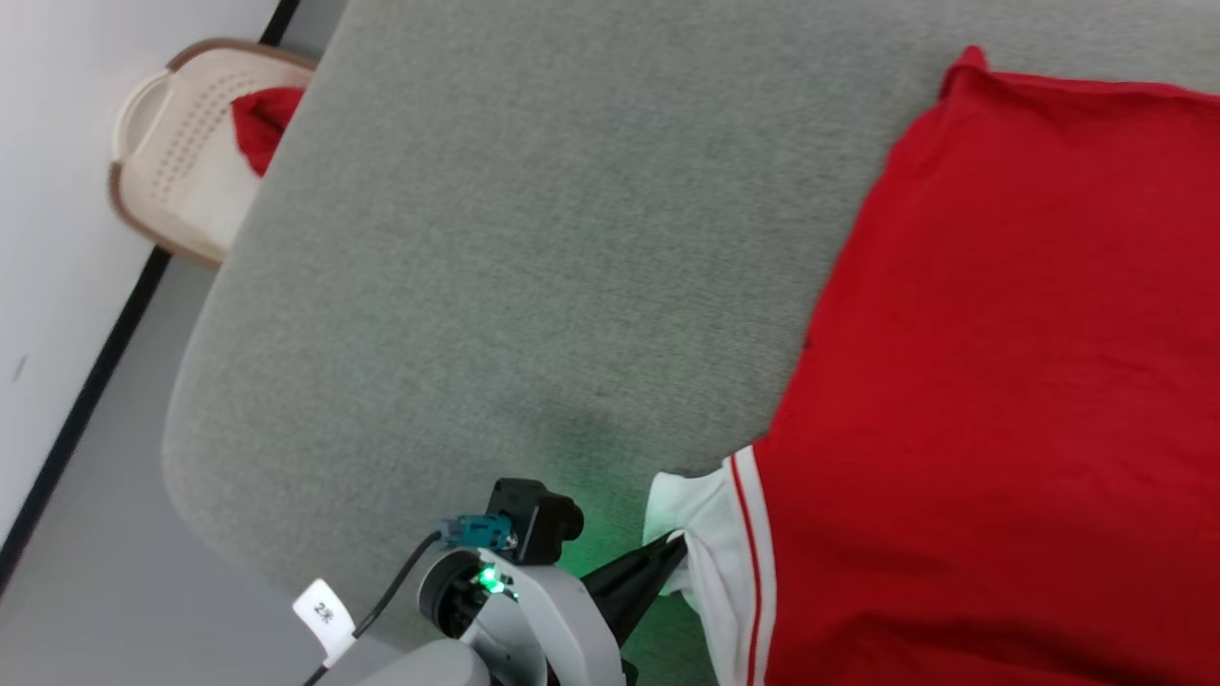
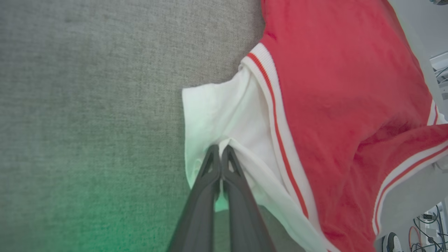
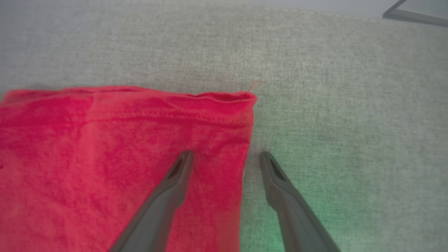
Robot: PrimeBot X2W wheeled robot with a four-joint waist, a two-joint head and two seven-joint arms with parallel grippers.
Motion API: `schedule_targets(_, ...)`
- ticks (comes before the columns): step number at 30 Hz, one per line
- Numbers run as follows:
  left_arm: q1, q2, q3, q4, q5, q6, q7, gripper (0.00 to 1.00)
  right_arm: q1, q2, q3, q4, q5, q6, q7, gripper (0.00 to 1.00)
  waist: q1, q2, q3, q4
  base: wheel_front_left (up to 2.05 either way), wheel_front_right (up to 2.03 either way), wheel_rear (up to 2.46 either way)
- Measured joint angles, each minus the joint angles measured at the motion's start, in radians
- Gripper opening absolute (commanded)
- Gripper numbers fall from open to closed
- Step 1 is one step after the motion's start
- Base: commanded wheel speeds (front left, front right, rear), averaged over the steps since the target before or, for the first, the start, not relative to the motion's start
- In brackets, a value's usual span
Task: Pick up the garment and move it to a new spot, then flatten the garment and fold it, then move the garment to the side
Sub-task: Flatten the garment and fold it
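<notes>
Covering most of the head view, the grey fabric-topped counter (image 1: 534, 238) carries the garment (image 1: 1001, 381), spread flat on its right side with the red body smooth. A pale perforated basket (image 1: 181, 143) stands on the floor off the far left corner, with a small red cloth (image 1: 262, 119) in it. The left gripper (image 2: 220, 148) is pinched tight on the garment's white sleeve (image 2: 224, 115). The right gripper (image 3: 226, 154) is spread wide, straddling the garment's side edge near a hem corner.
</notes>
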Motion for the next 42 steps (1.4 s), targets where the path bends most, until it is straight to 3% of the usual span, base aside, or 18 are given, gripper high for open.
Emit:
schedule_targets(3, -0.005, -0.007, -0.002, 0.007, -0.001, -0.008, -0.002, 0.0, -0.016, -0.009, -0.036, 0.009, -0.043, 0.0, 0.046, 1.0, 0.0, 0.0, 0.018, 0.025, 0.0, 0.0, 0.0)
schedule_targets(4, -0.006, -0.007, -0.002, 0.009, -0.003, -0.01, -0.002, 0.0, -0.017, -0.009, -0.044, 0.008, -0.06, 0.0, 0.063, 0.11, 0.0, 0.0, 0.022, 0.031, 0.0, 0.0, 0.0)
schedule_targets(5, -0.006, -0.006, -0.002, 0.012, -0.005, -0.01, -0.002, 0.0, -0.022, -0.009, -0.055, 0.008, -0.076, 0.0, 0.084, 0.0, 0.0, 0.0, 0.027, 0.036, 0.0, 0.0, 0.0)
schedule_targets(17, -0.005, 0.014, 0.018, 0.04, -0.018, -0.01, -0.013, 0.0, 0.007, 0.063, -0.093, -0.107, -0.112, -0.001, 0.166, 0.0, 0.0, 0.0, 0.02, 0.006, 0.0, 0.0, 0.0)
schedule_targets(26, 0.023, 0.065, 0.04, 0.059, -0.038, 0.009, -0.016, 0.0, 0.184, 0.101, 0.022, -0.279, 0.102, 0.0, 0.215, 0.0, -0.0001, 0.0, -0.048, -0.068, 0.0, 0.0, 0.0)
schedule_targets(34, 0.087, 0.13, 0.057, 0.036, -0.064, 0.047, -0.016, 0.0, 0.439, 0.075, 0.124, -0.515, 0.267, 0.0, 0.247, 0.0, -0.0001, 0.0, -0.127, -0.149, 0.0, 0.0, 0.0)
schedule_targets(42, 0.142, 0.18, 0.069, -0.005, -0.083, 0.084, -0.021, 0.0, 0.681, 0.075, 0.086, -0.662, 0.335, 0.0, 0.215, 0.0, -0.0001, 0.0, -0.202, -0.23, 0.0, 0.0, 0.0)
